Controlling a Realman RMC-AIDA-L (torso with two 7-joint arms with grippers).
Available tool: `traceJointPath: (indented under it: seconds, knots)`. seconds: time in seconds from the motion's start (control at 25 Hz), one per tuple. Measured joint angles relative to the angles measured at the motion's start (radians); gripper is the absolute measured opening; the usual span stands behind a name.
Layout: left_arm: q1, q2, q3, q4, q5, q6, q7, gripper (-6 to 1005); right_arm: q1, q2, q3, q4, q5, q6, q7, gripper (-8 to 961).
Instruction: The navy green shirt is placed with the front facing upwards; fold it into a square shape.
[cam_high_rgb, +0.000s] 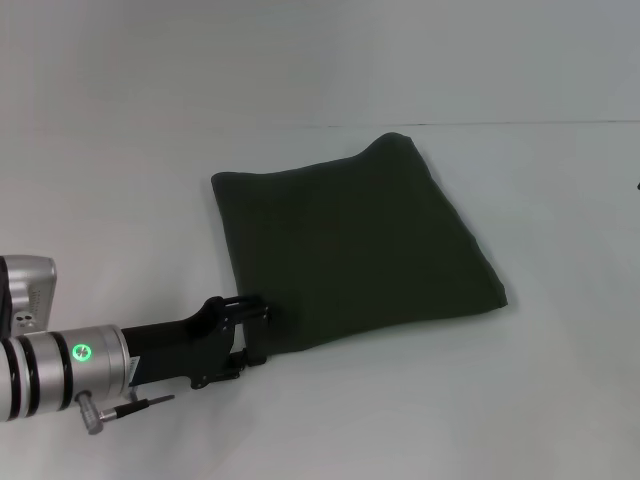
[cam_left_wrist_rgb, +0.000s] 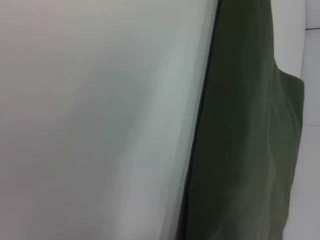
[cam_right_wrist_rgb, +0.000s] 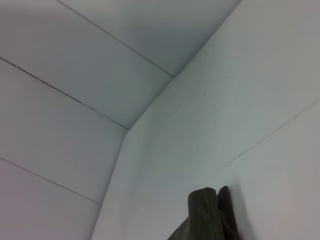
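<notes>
The navy green shirt (cam_high_rgb: 355, 250) lies folded into a rough square in the middle of the white table (cam_high_rgb: 120, 200), plain dark green side up, with no lettering showing. Its far right corner bulges up slightly. My left gripper (cam_high_rgb: 252, 332) sits at the shirt's near left corner, fingers apart and open, right against the cloth edge. In the left wrist view the shirt (cam_left_wrist_rgb: 245, 150) runs as a dark band beside bare table. The right wrist view catches only a raised tip of the shirt (cam_right_wrist_rgb: 205, 215). My right gripper is out of view.
White table surface (cam_high_rgb: 520, 400) surrounds the shirt on all sides. A white back wall (cam_high_rgb: 300, 60) rises behind the table, and wall panels (cam_right_wrist_rgb: 150, 75) fill the left side of the right wrist view.
</notes>
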Motion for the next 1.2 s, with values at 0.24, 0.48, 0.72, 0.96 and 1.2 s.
traceJointPath:
  seconds: [0.24,0.48,0.72,0.96,1.2]
  knots:
    - [0.002,0.000,0.000,0.006,-0.004,0.003,0.000,650,0.000,0.000,0.000,0.000,0.001,0.000,0.000,854]
    - [-0.002,0.001,-0.001,0.008,-0.001,0.005,0.004,521,0.000,0.000,0.000,0.000,0.001,0.000,0.003,854]
    - [-0.001,0.002,-0.001,0.009,0.003,0.007,0.004,311,0.001,0.000,0.001,0.000,0.001,0.000,0.007,855]
    - [0.010,0.009,-0.007,0.024,0.003,0.009,0.005,49,0.005,0.000,0.002,0.000,0.001,0.003,0.009,855]
    - [0.057,0.022,-0.038,0.051,0.007,0.011,0.005,52,0.007,0.002,0.004,0.000,0.001,0.009,0.009,854]
